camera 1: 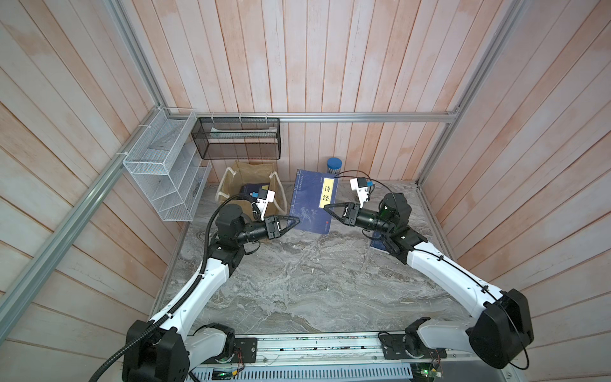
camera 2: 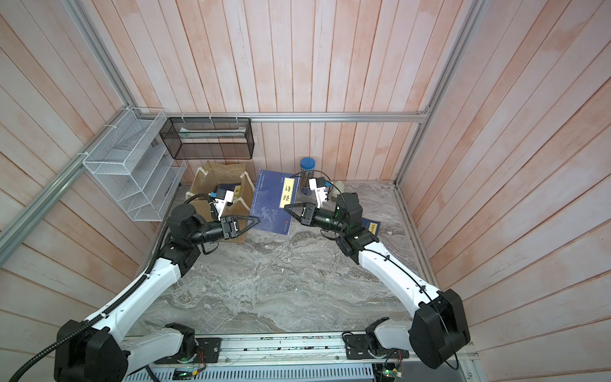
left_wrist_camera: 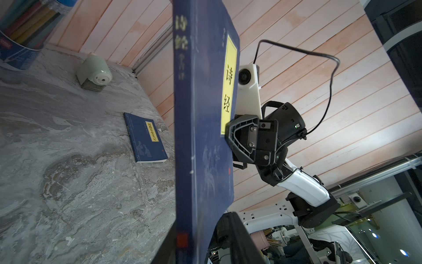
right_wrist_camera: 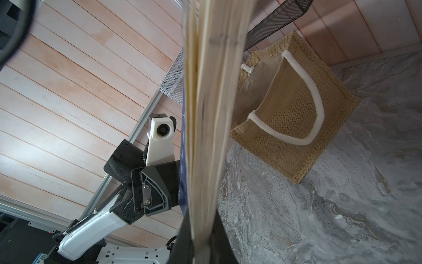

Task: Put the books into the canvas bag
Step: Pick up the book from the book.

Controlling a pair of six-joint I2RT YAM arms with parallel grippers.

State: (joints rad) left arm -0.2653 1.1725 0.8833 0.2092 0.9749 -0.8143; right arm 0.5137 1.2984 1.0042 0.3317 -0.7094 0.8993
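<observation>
Right pincer point(camera 1: 325, 207) is clamped on the page edge of 1 navy book point(camera 1: 310, 198), held clear of the desk point(camera 1: 314, 281). Left pincer point(camera 1: 297, 220) straddles its spine; clamping cannot be told. Canvas bag point(camera 1: 254, 170) stands just beyond the left pincer, mouth up. Book's long axis crosses the line joining the 2 pincers. Left arm is nearer.

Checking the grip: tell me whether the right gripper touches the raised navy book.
Touching: the left wrist view shows the right gripper closed over the page edge of the navy book.
</observation>
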